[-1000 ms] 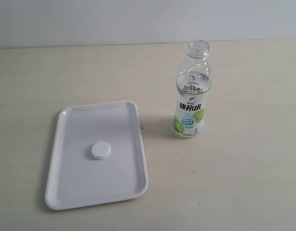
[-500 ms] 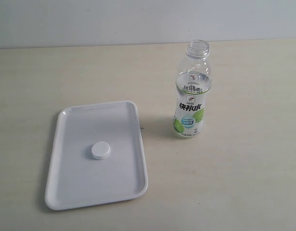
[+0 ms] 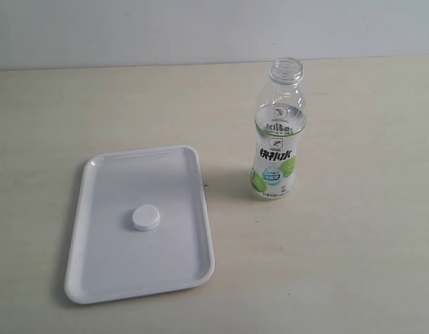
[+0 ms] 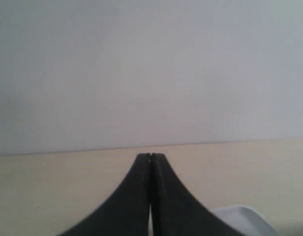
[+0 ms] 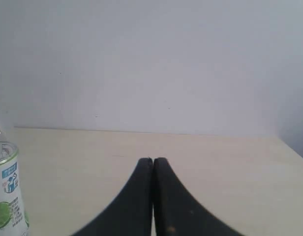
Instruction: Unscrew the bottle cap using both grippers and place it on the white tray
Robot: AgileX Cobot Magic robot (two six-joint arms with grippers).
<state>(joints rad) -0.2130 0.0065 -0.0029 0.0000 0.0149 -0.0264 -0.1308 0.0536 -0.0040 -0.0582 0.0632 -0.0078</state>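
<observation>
Nothing on the table has shifted over the past second. The bottle cap [image 3: 145, 218] lies closed side up near the middle of the white tray [image 3: 103, 282], exactly where it lay a moment ago. The bottle [image 3: 278, 149] stands upright with its threaded neck bare, on the surface [image 3: 340, 264] to the tray's right and apart from it.

My left fingers [image 4: 145, 167] are pressed tip to tip with nothing between them, and a rounded corner of the tray shows just beyond them. My right fingers [image 5: 146, 169] are pressed together the same way and hold nothing, with the bottle's green-and-white label at the edge of that view. Neither arm appears in the exterior view, so both are well clear of the tray and the bottle.

I read this as the end of the job: the cap is off and on the tray, the bottle has not been knocked over, and no step looks left to do.

The surface is pale cream and matte with a faint grain, and a tiny dark speck sits just beside the tray's right rim. Behind its far edge rises a plain, evenly lit grey-white wall [image 3: 200, 28]. No other part of the room is in view.
</observation>
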